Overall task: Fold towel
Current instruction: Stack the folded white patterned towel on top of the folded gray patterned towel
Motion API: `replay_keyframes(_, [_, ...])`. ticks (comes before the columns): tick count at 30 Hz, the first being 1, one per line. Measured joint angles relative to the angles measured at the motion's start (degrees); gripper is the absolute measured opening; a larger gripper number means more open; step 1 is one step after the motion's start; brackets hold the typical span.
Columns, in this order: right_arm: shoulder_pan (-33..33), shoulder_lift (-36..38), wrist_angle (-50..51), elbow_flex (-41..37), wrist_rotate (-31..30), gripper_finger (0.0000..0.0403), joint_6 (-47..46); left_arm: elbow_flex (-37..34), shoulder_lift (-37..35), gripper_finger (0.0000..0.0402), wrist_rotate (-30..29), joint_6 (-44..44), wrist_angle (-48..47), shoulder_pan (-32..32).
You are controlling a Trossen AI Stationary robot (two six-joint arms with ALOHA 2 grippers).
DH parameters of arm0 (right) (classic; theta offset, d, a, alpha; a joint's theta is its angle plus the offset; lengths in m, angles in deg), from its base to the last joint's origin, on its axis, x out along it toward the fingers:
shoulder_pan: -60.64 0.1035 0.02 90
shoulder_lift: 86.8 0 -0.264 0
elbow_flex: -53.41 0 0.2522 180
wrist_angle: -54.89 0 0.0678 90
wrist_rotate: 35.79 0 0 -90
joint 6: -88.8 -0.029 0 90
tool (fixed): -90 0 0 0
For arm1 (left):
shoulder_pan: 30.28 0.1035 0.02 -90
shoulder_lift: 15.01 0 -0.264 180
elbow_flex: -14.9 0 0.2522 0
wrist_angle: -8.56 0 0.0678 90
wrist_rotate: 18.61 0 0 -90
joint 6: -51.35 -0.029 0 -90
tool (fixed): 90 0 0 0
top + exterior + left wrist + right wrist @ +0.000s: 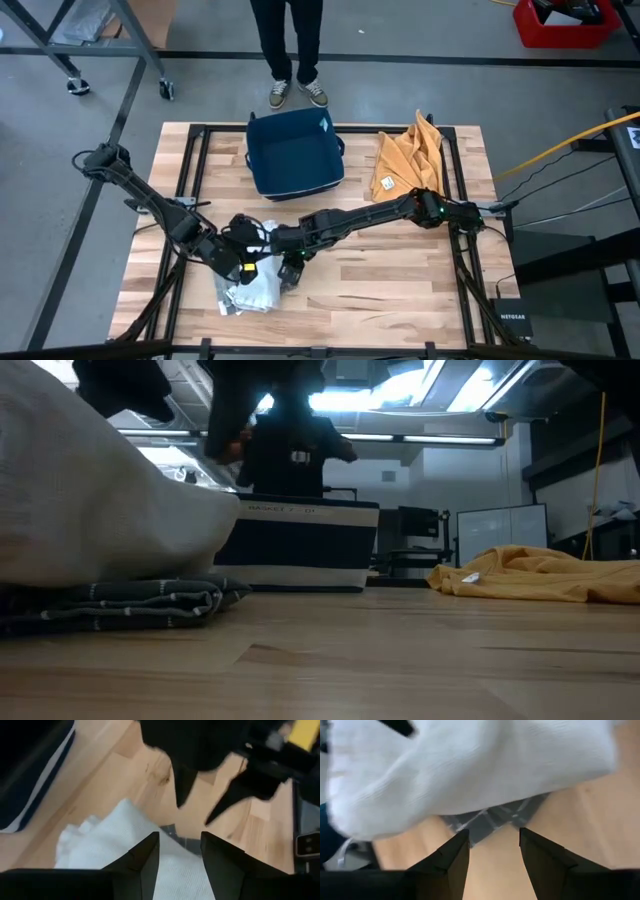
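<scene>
White towel (252, 290), bunched on a grey cloth (110, 603) at the table's near-left, is soft, light and limp; grip it at an edge or corner. Left gripper (240, 268) and right gripper (291, 272) hover over it, jaws apart, empty.

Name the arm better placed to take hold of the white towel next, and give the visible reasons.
Left, though narrowly. The left gripper hovers open directly over the white towel, cloth right beneath its fingers. The right gripper, also open, sits at the towel's edge, facing the gray cloth underneath.
</scene>
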Motion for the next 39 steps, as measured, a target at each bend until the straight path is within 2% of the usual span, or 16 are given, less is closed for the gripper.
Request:
replay_keyframes(7, [-0.1, 0.0, 6.9, 0.0, -7.6, 0.0177, 3.0, 0.0, -1.7, 0.0136, 0.2, 6.8, -12.3, 0.1])
replay_keyframes(11, [-0.2, 0.0, 7.0, -0.1, -11.8, 0.0177, 4.1, 0.0, -1.5, 0.0136, 0.2, 9.1, -16.8, 0.1])
replay_keyframes(17, [0.0, 0.0, 1.7, -0.1, -11.6, 0.0177, 4.6, 0.0, -1.5, 0.0136, 0.1, 4.6, -16.4, 0.1])
replay_keyframes(21, [0.0, 0.0, 2.5, -0.1, -11.6, 0.0177, 5.5, 0.3, -2.5, 0.0136, 0.1, 5.0, -17.1, 0.0])
replay_keyframes(31, [-0.3, 2.6, 8.2, 0.0, -16.8, 0.0177, 3.5, 0.5, -11.8, 0.0136, 0.9, 3.4, -16.1, -1.7])
replay_keyframes(39, [-0.6, 3.0, 8.1, 0.1, -19.6, 0.0177, 3.7, 0.5, -16.8, 0.0136, 1.8, -3.8, -15.8, -1.8])
